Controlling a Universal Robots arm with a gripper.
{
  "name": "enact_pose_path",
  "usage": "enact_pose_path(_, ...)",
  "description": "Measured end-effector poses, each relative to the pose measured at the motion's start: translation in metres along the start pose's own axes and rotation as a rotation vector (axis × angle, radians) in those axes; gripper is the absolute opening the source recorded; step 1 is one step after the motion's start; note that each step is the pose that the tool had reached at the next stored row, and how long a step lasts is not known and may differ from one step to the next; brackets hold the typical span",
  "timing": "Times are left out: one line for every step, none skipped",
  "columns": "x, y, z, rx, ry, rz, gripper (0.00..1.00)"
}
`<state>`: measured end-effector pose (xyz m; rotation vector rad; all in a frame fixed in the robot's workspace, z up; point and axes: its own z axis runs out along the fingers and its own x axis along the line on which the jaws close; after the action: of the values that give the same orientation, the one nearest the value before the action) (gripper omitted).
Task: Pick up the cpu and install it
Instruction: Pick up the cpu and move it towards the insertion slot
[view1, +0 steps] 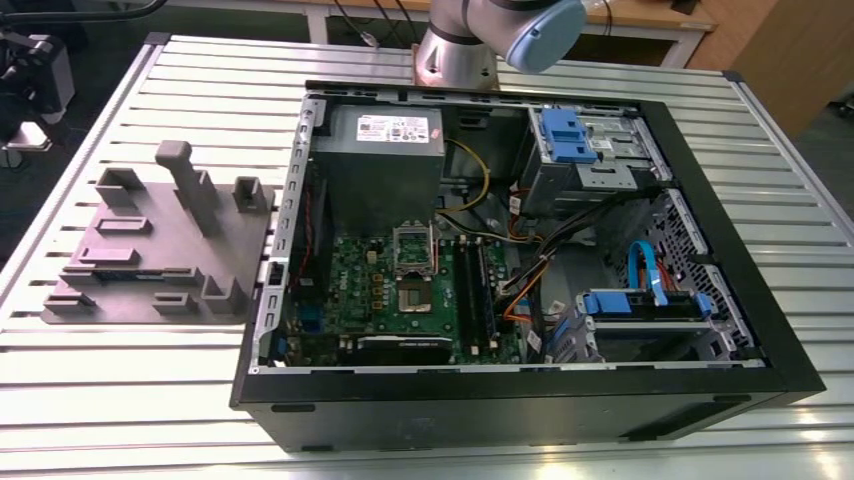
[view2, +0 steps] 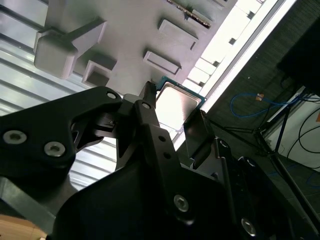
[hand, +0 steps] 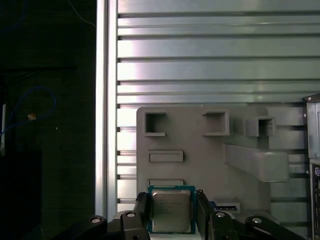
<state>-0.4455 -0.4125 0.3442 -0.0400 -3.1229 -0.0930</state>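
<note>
**Pick-up stage of the cpu task, as seen from the room.** The hand (hand: 171, 199) hung over the grey plate (hand: 200, 150). Its two black fingers (hand: 142, 210) were drawn in to a narrow gap and set against opposite edges of the cpu (hand: 171, 212), gripping it between them. The cpu lay flat, its silver top toward the first wrist camera and a thin green rim showing round it. It sat over the part of the plate nearest the bright side rail of the tabletop (hand: 215, 60), just beside two low rectangular frames. It had been raised clear of the plate.

In the second wrist view the same grip appeared from behind the fingers. The cpu (view2: 177, 104) was caught between them, with the plate (view2: 125, 30) and its raised blocks beyond it and the ribbed tabletop to one side.

In the exterior view the plate (view1: 147, 250) stood on the ribbed metal tabletop (view1: 120, 390) at the exterior view's left. It was just beside the open black case (view1: 534, 385), which lay on its side with the interior facing up. Inside the case were:
- the green motherboard (view1: 380, 290), with a socket (view1: 415, 300) near its middle;
- a grey power supply (view1: 380, 140) toward the arm's base;
- blue drive brackets (view1: 561, 130) at the exterior view's right.

The arm (view1: 467, 45) rose from the far edge of the tabletop, behind the case.
</note>
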Motion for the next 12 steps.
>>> enact_pose_path(0.0,0.0,-0.0001,-0.0001,-0.0001,0.0,0.47)
enact_pose_path(0.0,0.0,-0.0004,0.0,0.0,0.0,0.47)
enact_pose_path(0.0,0.0001,-0.0008,0.0,0.0,0.0,0.47)
enact_pose_path(0.0,0.0001,-0.0014,0.0001,0.0001,0.0,0.47)
enact_pose_path(0.0,0.0001,-0.0019,0.0001,0.0001,0.0,0.47)
enact_pose_path(0.0,0.0002,-0.0025,0.0001,0.0,0.0,0.47)
enact_pose_path(0.0,0.0002,-0.0031,0.0001,0.0001,0.0,0.47)
enact_pose_path(0.0001,0.0003,-0.0036,0.0,-0.0001,0.0,0.47)
enact_pose_path(0.0001,0.0003,-0.0041,0.0,0.0,0.0,0.47)
enact_pose_path(0.0001,0.0004,-0.0048,0.0,0.0,0.0,0.47)
enact_pose_path(0.0001,0.0004,-0.0053,0.0,0.0,0.0,0.47)
enact_pose_path(0.0001,0.0004,-0.0055,-0.0001,-0.0002,0.0,0.47)
